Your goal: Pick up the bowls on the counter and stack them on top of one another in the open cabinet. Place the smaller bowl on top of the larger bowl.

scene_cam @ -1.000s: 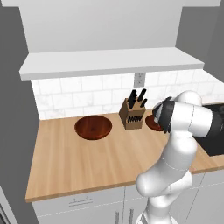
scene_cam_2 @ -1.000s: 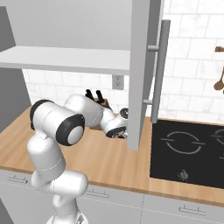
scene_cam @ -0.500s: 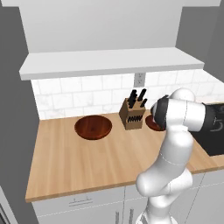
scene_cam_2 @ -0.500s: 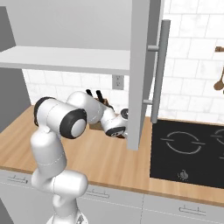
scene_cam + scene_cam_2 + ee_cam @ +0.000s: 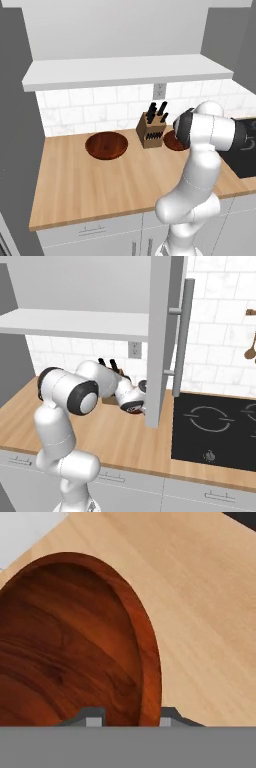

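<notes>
The smaller bowl (image 5: pixel 75 647), glossy dark red-brown, lies on the counter (image 5: pixel 210 612) close under the hand. My gripper (image 5: pixel 129 716) stands astride its right rim and is still open, one fingertip (image 5: pixel 91 717) inside the bowl and the other outside. In the left base view the smaller bowl (image 5: pixel 173 141) peeks out right of the knife block, half hidden by my arm. The larger bowl (image 5: pixel 106 145) rests alone on the counter (image 5: pixel 100 185) to the left. Above hangs the open cabinet (image 5: pixel 125 72), its white bottom board bare.
A knife block (image 5: pixel 151 131) stands between the two bowls by the tiled wall. The black stovetop (image 5: pixel 215 426) lies to the right. A cabinet side panel (image 5: pixel 160 341) with a long metal handle (image 5: pixel 180 341) hangs down in front of my hand.
The jaws are still open astride the smaller bowl's rim. The arm has shifted only slightly; the larger bowl lies where it was, and the smaller one has shifted slightly to the left.
</notes>
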